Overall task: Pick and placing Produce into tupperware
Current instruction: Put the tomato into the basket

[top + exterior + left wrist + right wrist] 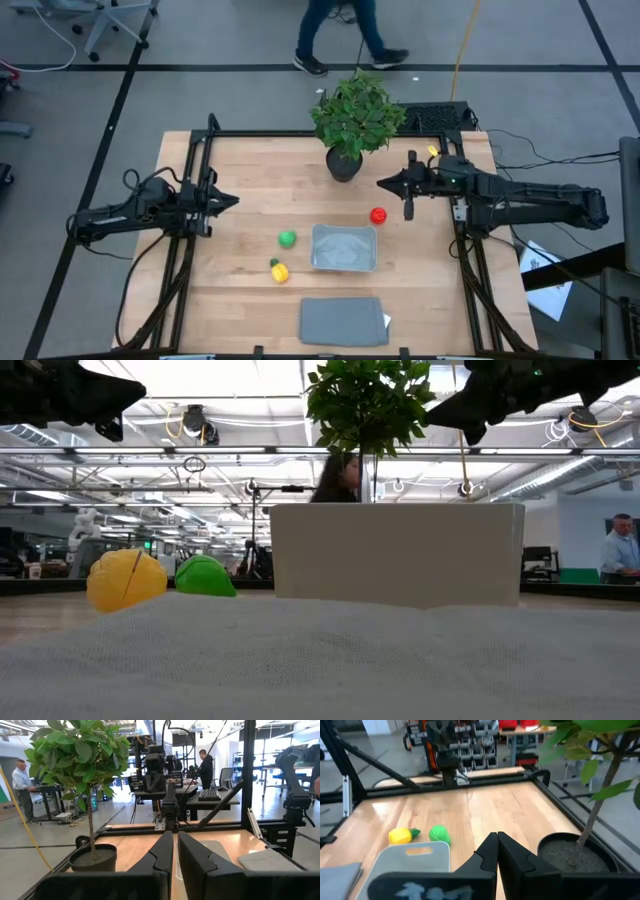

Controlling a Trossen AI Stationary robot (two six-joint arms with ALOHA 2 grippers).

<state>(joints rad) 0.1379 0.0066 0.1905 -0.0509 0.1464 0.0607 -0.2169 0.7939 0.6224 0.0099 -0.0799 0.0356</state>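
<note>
Wooden table (250,170) bears produce (287,238), tupperware (344,247), plant (352,120), grey mat (343,321).

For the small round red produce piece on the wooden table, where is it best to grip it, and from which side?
Probably from above, across the widest middle of the small round red produce piece. It is round, so any angle serves; it lies just apart from the translucent grey-clear container, with the right pincer nearest.

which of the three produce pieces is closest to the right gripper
The red piece. It lies just below the right gripper, beside the tupperware's upper right corner. The green piece and yellow piece sit farther off, left of the tupperware.
</note>
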